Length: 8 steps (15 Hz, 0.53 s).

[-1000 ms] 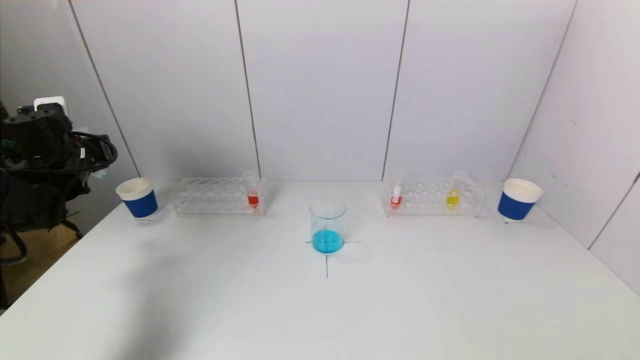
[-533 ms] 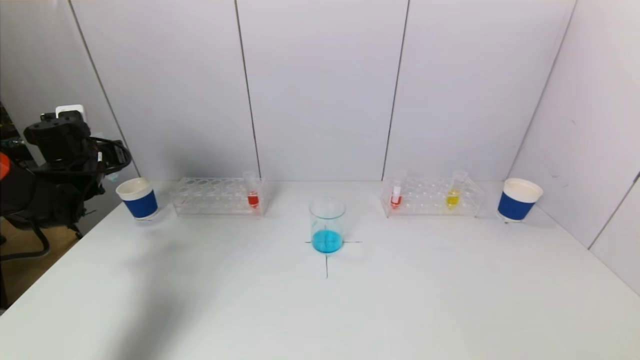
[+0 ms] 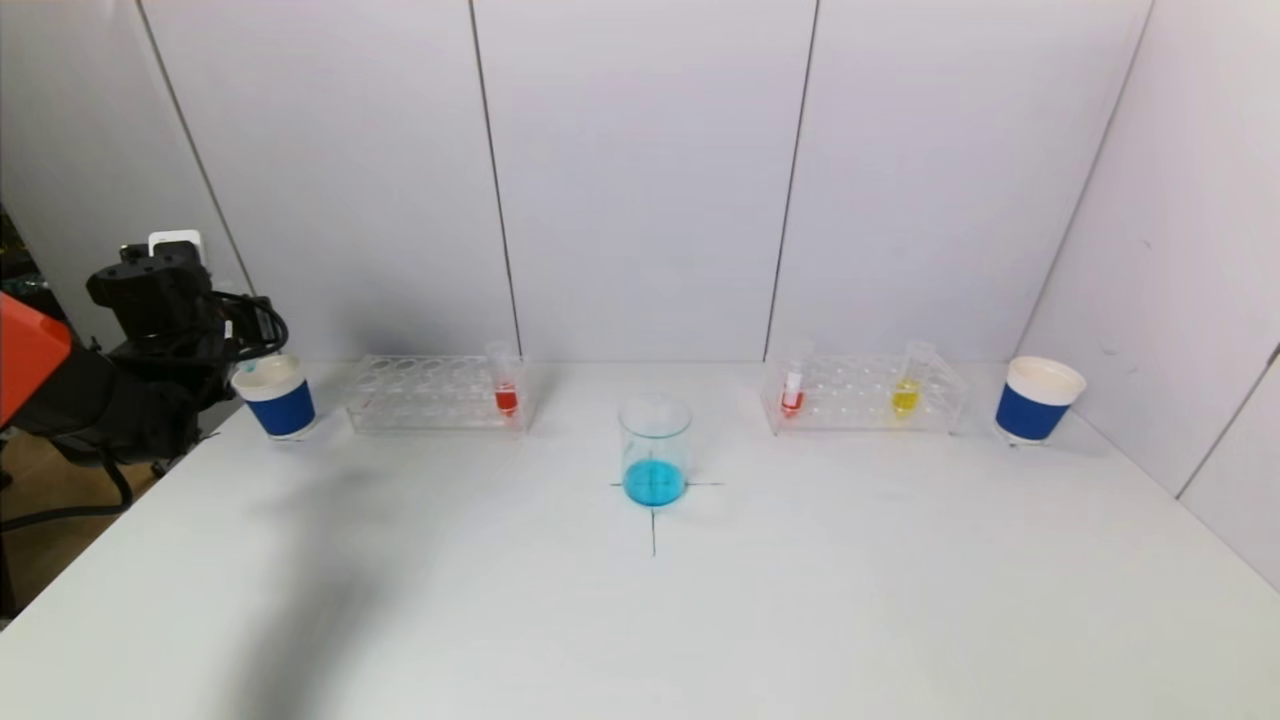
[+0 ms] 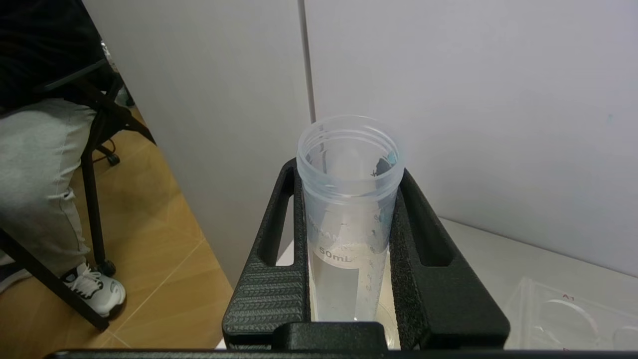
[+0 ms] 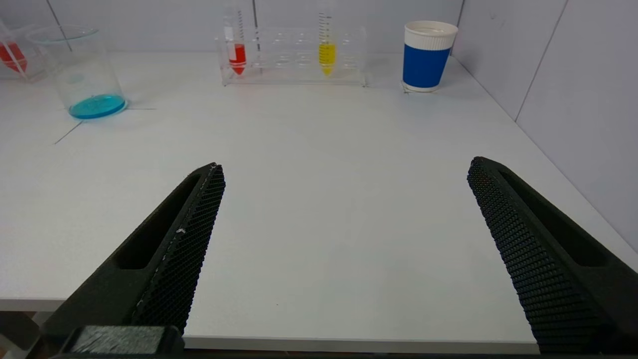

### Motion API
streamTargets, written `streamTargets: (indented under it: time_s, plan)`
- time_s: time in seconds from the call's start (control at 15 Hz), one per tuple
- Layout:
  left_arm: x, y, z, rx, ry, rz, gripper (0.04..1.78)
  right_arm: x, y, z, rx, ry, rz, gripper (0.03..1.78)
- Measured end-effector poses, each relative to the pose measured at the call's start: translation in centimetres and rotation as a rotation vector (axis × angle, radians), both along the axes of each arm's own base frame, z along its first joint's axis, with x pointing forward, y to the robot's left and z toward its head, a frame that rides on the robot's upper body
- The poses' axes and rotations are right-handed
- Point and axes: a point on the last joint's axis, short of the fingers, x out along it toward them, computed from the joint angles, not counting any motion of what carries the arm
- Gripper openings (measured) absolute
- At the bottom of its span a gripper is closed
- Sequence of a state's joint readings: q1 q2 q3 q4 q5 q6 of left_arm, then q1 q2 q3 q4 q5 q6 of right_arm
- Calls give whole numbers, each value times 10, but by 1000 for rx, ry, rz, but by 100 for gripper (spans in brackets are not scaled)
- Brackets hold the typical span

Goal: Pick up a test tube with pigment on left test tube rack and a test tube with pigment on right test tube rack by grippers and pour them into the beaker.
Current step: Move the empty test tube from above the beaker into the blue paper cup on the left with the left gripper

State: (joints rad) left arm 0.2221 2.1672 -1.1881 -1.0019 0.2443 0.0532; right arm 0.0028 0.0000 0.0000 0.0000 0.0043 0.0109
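My left pincer [image 4: 349, 249] is clenched on an emptied test tube [image 4: 347, 209], upright, its open mouth above the fingers [image 4: 271, 279] and its wall pinched between both pads. In the head view that pincer [image 3: 232, 345] hangs at the far left edge of the worktop [image 3: 640, 620], just beside the left blue-banded paper cup [image 3: 276, 395].

My right pincer [image 5: 344, 239] is released, jaws spread wide with nothing between them, well above the near right edge of the worktop and well apart from every tube.

Beaker [image 3: 655, 450] stands mid-worktop on the crossed lines, blue liquid in its bottom. Left test tube rack [image 3: 430, 393] sits along the far edge, one red-pigment tube [image 3: 505, 385] at its right end. Right test tube rack [image 3: 865, 393] also sits along the far edge, holding a red tube [image 3: 793, 385] at its left end and a yellow tube [image 3: 908, 385] toward its right. A second blue-banded cup [image 3: 1037, 400] stands near the far right corner.
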Motion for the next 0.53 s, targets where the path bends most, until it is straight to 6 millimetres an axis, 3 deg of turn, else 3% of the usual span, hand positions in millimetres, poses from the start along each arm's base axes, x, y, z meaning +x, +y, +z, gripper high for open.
streamTargets:
  time_s: [0.53]
  plan:
    - [10,2,-23,3,16,-11,46,0,0,0,0,0,0,177]
